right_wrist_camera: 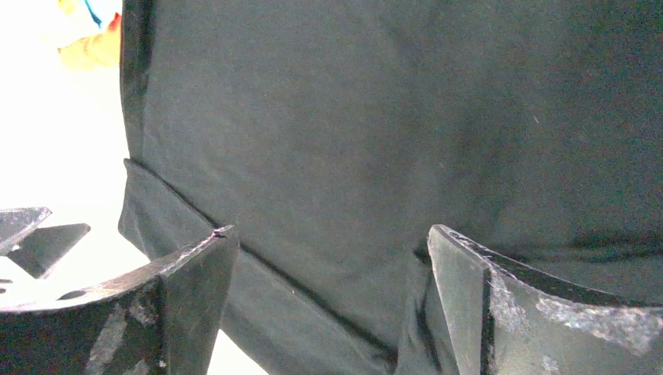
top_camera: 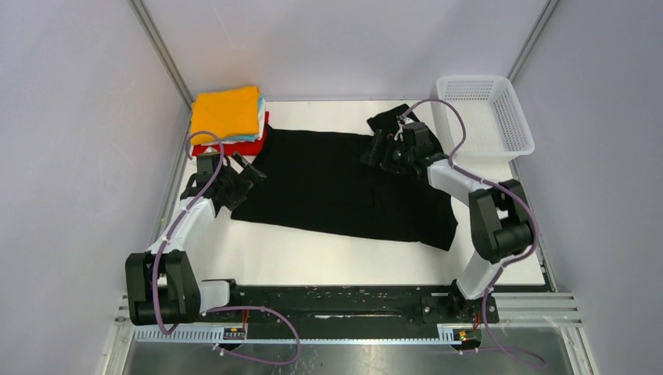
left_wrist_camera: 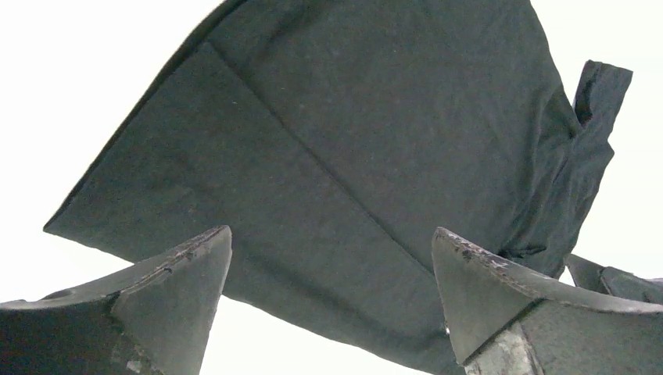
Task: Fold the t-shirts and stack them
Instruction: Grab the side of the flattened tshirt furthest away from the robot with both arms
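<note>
Large plain black cloth t-shirt lies spread mostly flat across the middle of the white tabletop, tilted so its lower right corner reaches toward frame right; one sleeve is bunched at the upper right of the shirt, near the white plastic mesh basket in the upper right of the top view; basket and shirt are apart.

Stack of folded cloth t-shirts sits in the upper left of the top view, orange on top with white, light blue and red edges showing under it; the stack's right side is touching or just beside the black shirt's upper left corner, cannot tell which.

Left gripper is at the black shirt's left edge, just below the stack; jaws stand wide with nothing between them. In the left wrist view the left gripper shows both fingers at the bottom corners of the frame; the black shirt fills the middle beyond them, with a straight fold or seam line running diagonally from upper left to lower right; contact with the cloth cannot be told.

Right gripper is over the shirt's upper right part, beside the bunched sleeve; jaws wide, holding nothing. In the right wrist view the right gripper frames black cloth that covers nearly the whole picture, a layered edge crossing from centre left to bottom centre; the blurred stack shows at upper left.
</note>
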Robot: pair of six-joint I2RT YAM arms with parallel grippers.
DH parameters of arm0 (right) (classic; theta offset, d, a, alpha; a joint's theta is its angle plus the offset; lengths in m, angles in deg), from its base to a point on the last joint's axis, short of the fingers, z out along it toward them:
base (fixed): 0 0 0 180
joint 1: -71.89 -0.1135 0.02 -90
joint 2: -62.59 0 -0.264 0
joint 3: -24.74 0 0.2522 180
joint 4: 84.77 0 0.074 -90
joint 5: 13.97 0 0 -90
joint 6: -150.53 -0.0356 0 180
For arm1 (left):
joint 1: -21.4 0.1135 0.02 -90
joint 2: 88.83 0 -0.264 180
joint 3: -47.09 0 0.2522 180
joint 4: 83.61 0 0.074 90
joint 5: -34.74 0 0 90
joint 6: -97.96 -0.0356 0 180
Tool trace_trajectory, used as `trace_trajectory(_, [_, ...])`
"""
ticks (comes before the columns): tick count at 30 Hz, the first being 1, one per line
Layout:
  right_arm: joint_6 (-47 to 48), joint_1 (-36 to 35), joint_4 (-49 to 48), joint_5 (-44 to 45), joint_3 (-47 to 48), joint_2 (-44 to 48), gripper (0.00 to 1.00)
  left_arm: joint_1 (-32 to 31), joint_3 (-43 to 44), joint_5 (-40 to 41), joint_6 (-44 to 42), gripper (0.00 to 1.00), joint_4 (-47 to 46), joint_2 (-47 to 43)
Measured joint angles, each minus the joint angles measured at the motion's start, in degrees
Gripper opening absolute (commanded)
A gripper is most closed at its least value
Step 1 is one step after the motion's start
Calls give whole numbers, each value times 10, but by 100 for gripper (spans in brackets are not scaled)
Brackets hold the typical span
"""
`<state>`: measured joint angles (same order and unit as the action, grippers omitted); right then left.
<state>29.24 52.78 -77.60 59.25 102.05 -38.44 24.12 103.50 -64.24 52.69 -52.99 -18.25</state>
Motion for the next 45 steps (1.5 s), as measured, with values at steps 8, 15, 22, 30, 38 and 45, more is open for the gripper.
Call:
trace_trajectory(8, [-7, 0, -2, 2, -148, 148, 99, -48, 45, -51, 2, 99, -48, 107])
trace_trajectory(15, [-49, -24, -30, -30, -242, 142, 99, -83, 79, -101, 24, 99, -102, 256])
trace_trajectory(22, [-76, -30, -44, -18, -283, 149, 99, -86, 52, -105, 34, 99, -138, 241])
trace_trajectory(30, [-79, -30, 63, 9, -356, 284, 99, -114, -111, -96, 54, 99, -129, 71])
trace_trajectory(38, [-74, -42, 198, 10, -402, 412, 100, -121, -207, -52, 71, 99, -16, -125])
trace_trajectory(45, [-76, -70, 267, 10, -421, 479, 100, -125, -236, -40, 89, 99, 24, -198])
